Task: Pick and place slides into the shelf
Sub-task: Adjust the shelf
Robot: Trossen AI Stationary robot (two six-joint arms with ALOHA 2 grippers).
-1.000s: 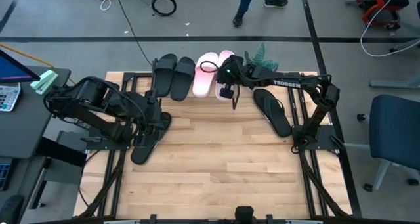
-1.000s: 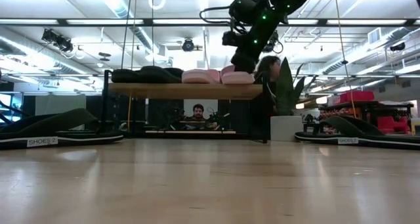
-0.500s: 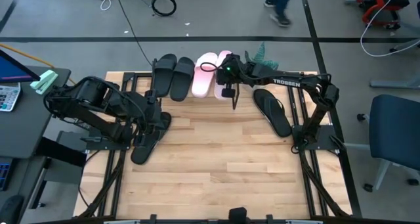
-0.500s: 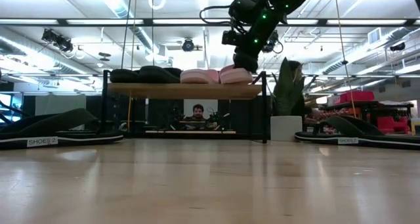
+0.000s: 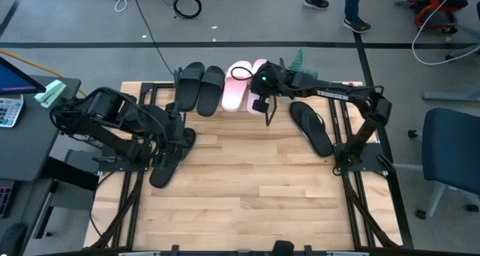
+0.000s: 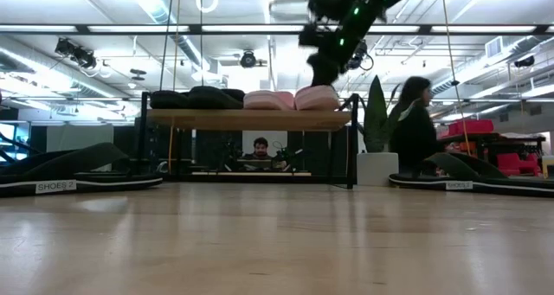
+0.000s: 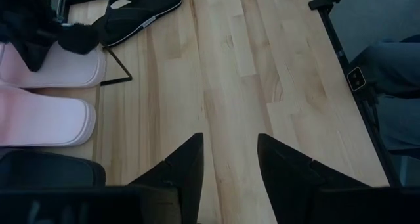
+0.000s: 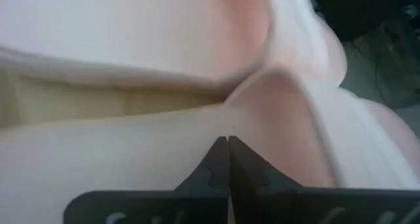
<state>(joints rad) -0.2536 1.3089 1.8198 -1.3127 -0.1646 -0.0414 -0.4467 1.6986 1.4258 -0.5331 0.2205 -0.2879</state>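
We are seeing the right tool [image 5: 264, 98] hovering over the pink slides [image 5: 241, 83], fingers pressed together, gripping nothing. Shelf [image 6: 251, 118] is carrying two black slides [image 5: 196, 85], two pink. Two flip-flops are lying near the left and right counter [image 5: 247, 188] edges; centre open. Left tool [image 7: 228, 159], narrowly parted, is waiting.

Light wood desk [image 5: 247, 188] of narrow slats, smooth, with soft sheen in the low view. Pale wood top board on the shelf [image 6: 249, 118], thin black metal legs. Pink slides [image 7: 46, 92] of matt, foam-like material, smooth surface. Black slides [image 5: 196, 85] matt, rubber-like. Thin black flip-flops [image 5: 311, 127] matt too. Dark matt fingers [image 7: 187, 168] on the left tool, looking like plastic.
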